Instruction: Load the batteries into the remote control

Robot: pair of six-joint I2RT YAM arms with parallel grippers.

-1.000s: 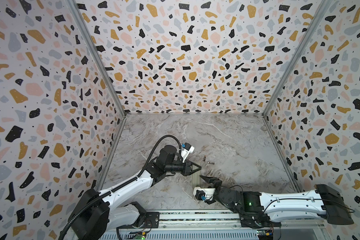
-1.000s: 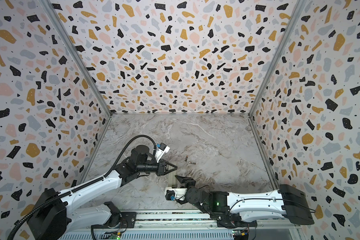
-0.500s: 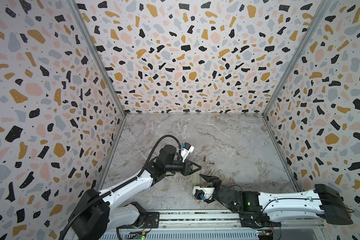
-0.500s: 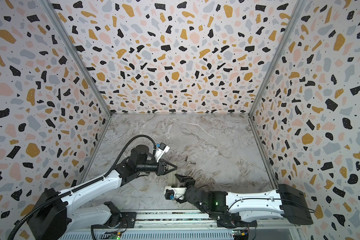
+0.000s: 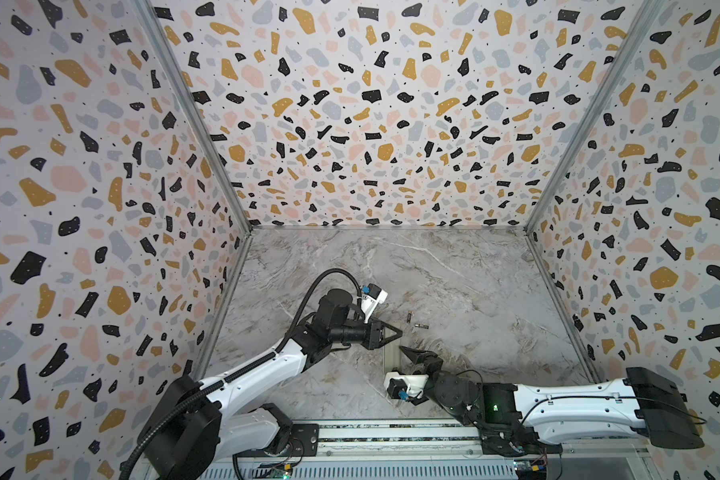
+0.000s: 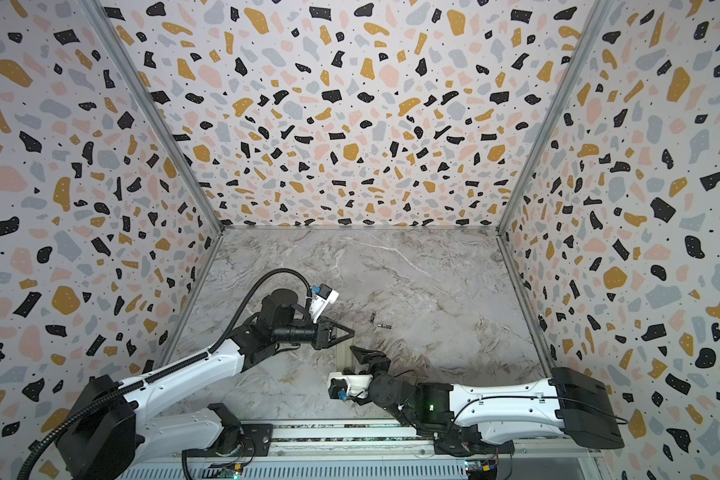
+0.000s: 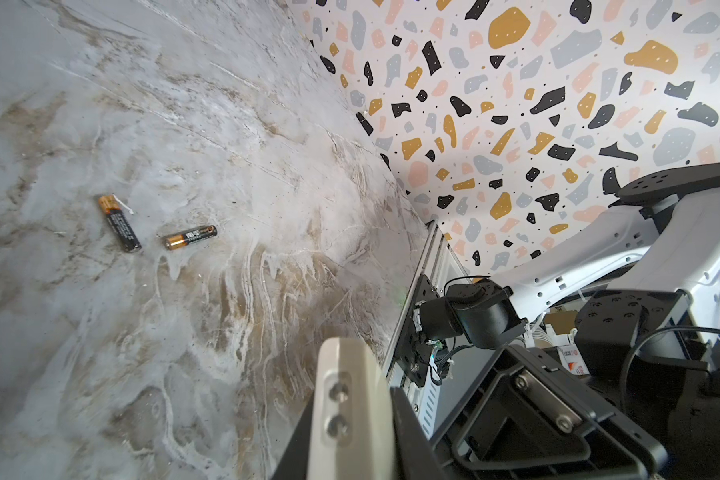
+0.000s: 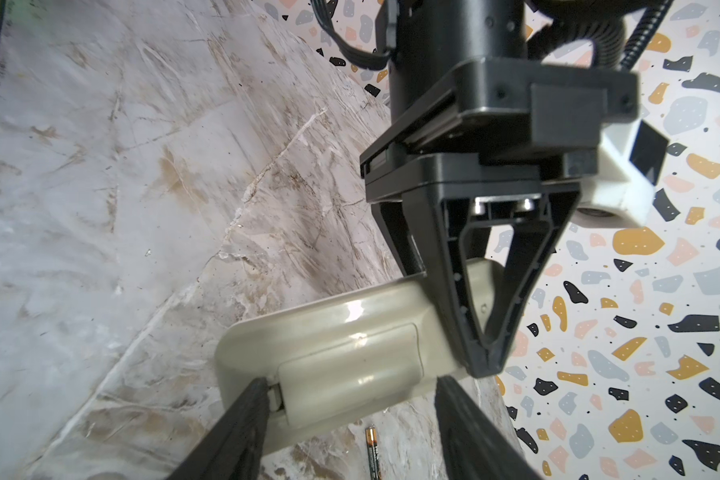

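Observation:
The remote control (image 8: 341, 332) is held off the table with its plain pale back and battery cover (image 8: 350, 365) facing my right wrist camera. My left gripper (image 7: 350, 415) is shut on one end of it; its tip (image 5: 400, 332) shows in both top views. My right gripper (image 8: 350, 382) is open and straddles the cover, one fingertip (image 8: 254, 395) at the cover's end edge. In both top views it (image 5: 406, 353) sits just below the left one. Two batteries (image 7: 119, 224) (image 7: 189, 237) lie on the table a little beyond, also in a top view (image 5: 409, 318) (image 5: 421, 326).
The marble table (image 5: 454, 282) is walled by patterned panels on three sides. A metal rail (image 5: 391, 434) with both arm bases runs along the front edge. The right arm's white link (image 5: 578, 403) lies low across the front right.
Almost nothing has moved. My right arm has edged very slightly to the left; the left gripper, remote control and batteries stay put.

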